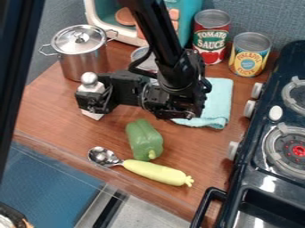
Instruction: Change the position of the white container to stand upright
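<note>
White container (90,87) sat at the tip of the claw (93,100), left part of the worktop (51,111). Claw state: pinching the container round its middle, black fingers covering that stretch. Key relation: long axis of container vs worktop. Silver cap (89,79) was uppermost, white base (92,115) pointed down at the wood, so the axis ran near vertical and crosswise to the claw, which reached out sideways from the wrist (173,95). Looked upright or close to it (slight lean possible, hard to judge from a slanted view). Base contact with the wood: could not tell, claw hid too much and the gap, if any, was small.

Neighbours: metal pot (86,62) just behind the container, green pepper (143,139) in front and off toward the stove (262,178), well clear of the base.

Judgement: step in hand was setting down, task nearly done. With the axis lined up like that, the next move called for little or no turning; a straight lowering until the base sat flat, then spreading the claw and backing off along its own line, away from the container. Main risk was letting go with the base tilted or a touch high; a narrow, tall thing like that would probably have rocked or toppled. Second risk: a finger dragging on the side during the retreat, or a nudge into the pot.
</note>
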You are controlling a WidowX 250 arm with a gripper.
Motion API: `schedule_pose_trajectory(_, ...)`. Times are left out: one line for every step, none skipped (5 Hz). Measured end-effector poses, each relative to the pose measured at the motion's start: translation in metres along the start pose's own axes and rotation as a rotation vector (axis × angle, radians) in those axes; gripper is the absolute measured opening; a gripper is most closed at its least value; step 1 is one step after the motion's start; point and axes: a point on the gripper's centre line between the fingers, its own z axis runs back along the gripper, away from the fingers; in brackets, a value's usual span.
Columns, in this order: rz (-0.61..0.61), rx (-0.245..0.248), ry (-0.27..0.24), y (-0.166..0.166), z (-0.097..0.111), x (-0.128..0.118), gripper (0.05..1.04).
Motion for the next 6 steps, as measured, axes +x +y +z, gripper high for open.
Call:
schedule_pose_trajectory(-0.007, -0.006, 0.007, 0.002, 0.005, 0.0, 1.001)
schedule_pose_trajectory(-0.004, -0.017, 0.032, 0.002, 0.017, 0.003, 1.001)
schedule_pose_trajectory(0.013, -0.031, 0.085, 0.003, 0.035, 0.012, 1.001)
schedule_pose_trajectory(0.013, -0.032, 0.154, 0.004, 0.053, 0.02, 1.001)
schedule_pose_trajectory(0.021, 0.021, 0.297, 0.008, 0.072, 0.033, 1.001)
schedule_pose_trajectory(-0.002, 0.08, 0.544, 0.016, 0.1, 0.054, 1.001)
